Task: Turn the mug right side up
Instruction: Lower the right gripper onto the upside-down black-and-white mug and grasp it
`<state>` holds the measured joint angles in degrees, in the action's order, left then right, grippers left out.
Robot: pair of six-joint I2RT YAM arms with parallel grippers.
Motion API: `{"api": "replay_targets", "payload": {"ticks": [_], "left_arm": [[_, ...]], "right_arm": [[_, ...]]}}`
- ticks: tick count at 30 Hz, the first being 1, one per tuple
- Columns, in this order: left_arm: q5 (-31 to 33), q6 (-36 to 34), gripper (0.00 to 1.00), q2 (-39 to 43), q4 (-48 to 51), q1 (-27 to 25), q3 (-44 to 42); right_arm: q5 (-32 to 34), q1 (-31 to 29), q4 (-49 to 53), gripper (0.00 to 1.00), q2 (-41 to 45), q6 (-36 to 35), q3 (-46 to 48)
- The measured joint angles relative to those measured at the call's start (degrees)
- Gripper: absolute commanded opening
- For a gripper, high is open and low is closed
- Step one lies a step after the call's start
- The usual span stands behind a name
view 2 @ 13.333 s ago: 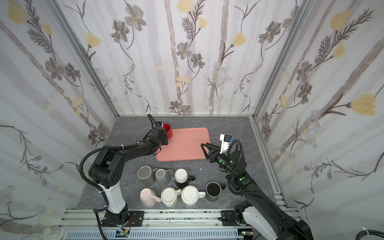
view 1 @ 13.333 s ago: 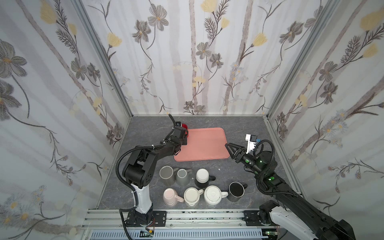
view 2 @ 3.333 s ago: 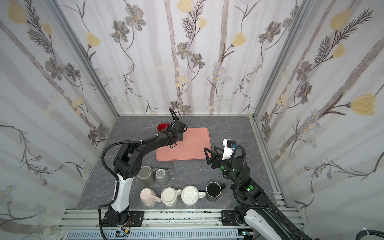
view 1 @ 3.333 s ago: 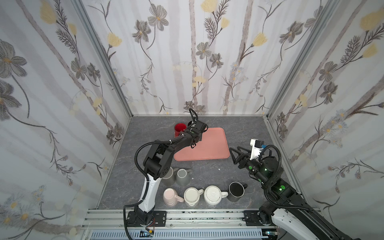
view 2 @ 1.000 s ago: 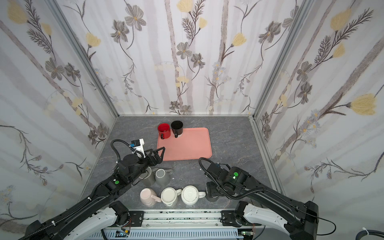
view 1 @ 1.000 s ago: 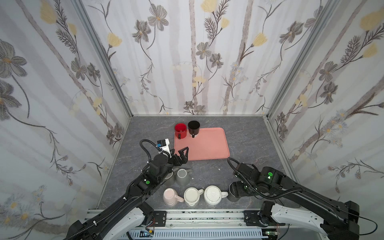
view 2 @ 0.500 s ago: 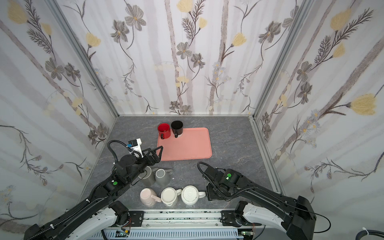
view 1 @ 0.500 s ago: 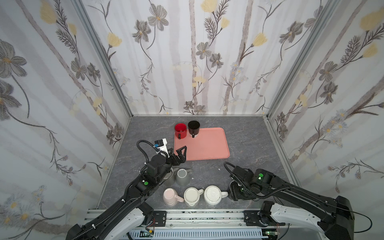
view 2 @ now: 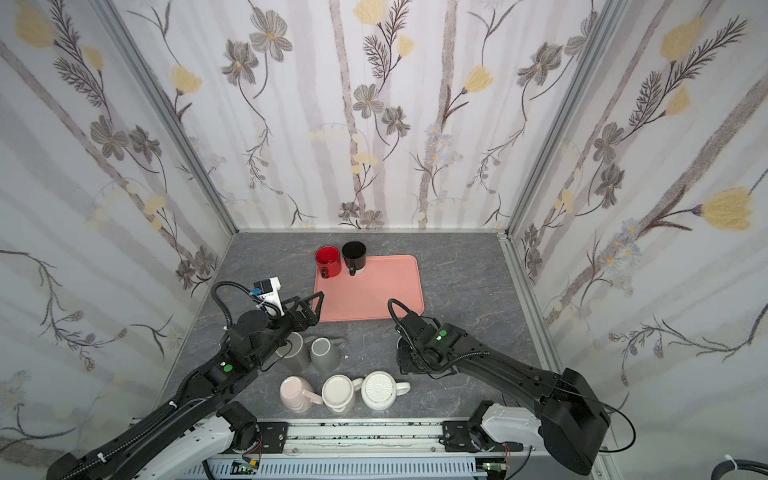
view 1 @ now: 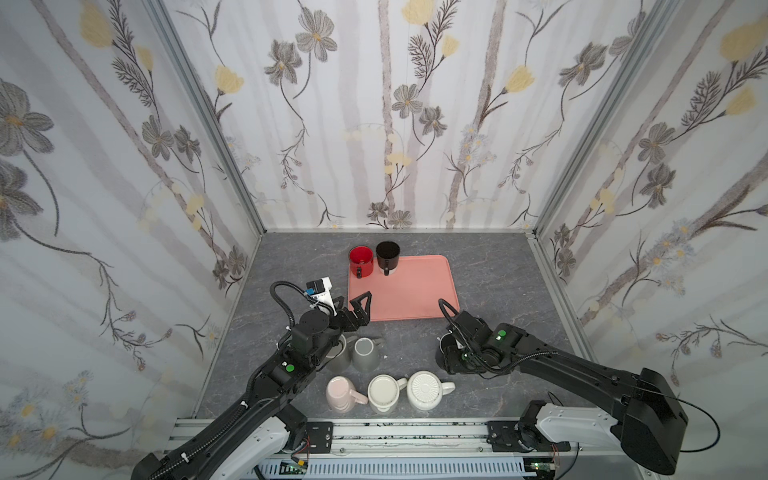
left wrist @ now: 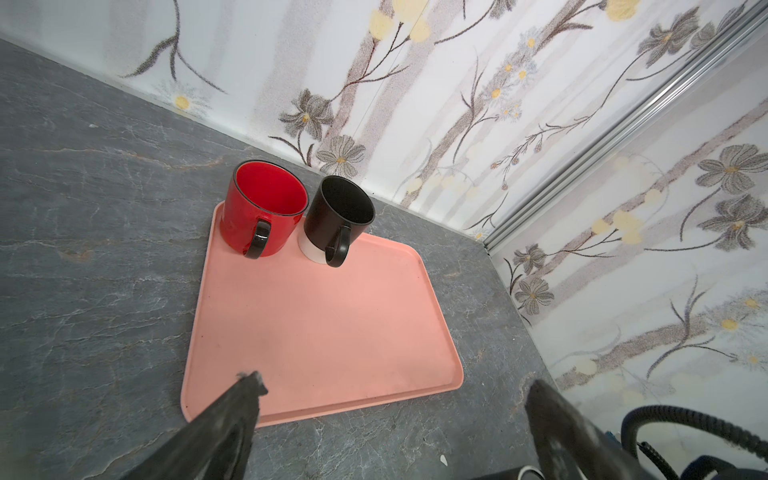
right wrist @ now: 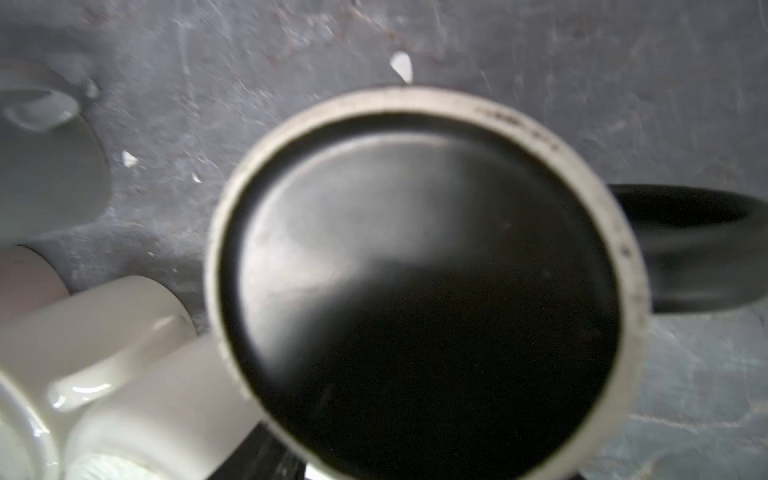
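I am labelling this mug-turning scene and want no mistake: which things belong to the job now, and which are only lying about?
Job in hand: upside-down black mug under the right arm; pink tray, probably where it goes.
Lying about: red mug and upright black mug on the tray; two grey mugs, pink mug, two cream mugs on the table.

Note your counter (view 1: 490,266): grey stone look, veined, matt. The tray (view 1: 415,295): smooth, dull, plastic by its look. The red mug (left wrist: 249,224): glossy glaze, shine on its black handle. The upturned black mug (right wrist: 415,270): satin base, pale bare foot ring, you'd call it rough. The white mug (view 1: 424,390): glossy ceramic. The corner post (left wrist: 623,129): bright metal.
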<state>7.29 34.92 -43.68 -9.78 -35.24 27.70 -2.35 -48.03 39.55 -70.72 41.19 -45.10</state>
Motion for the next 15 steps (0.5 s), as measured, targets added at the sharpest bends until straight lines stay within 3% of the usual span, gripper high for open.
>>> {"api": "replay_targets", "payload": {"ticks": [5, 10, 15], "left_arm": [[0.0, 0.0, 1.0, 0.79, 0.63, 0.22, -0.07], [-0.02, 0.35, 1.0, 1.36, 0.61, 0.42, -0.79], [-0.33, 1.07, 1.0, 0.61, 0.46, 0.48, -0.76]], "right_arm": [[-0.24, 0.04, -5.88, 0.73, 0.02, -2.86, -2.84], [3.04, 0.44, -8.52, 0.75, 5.92, -5.14, -2.69], [5.81, 7.54, -13.81, 0.76, 7.48, -9.57, -0.48]]}}
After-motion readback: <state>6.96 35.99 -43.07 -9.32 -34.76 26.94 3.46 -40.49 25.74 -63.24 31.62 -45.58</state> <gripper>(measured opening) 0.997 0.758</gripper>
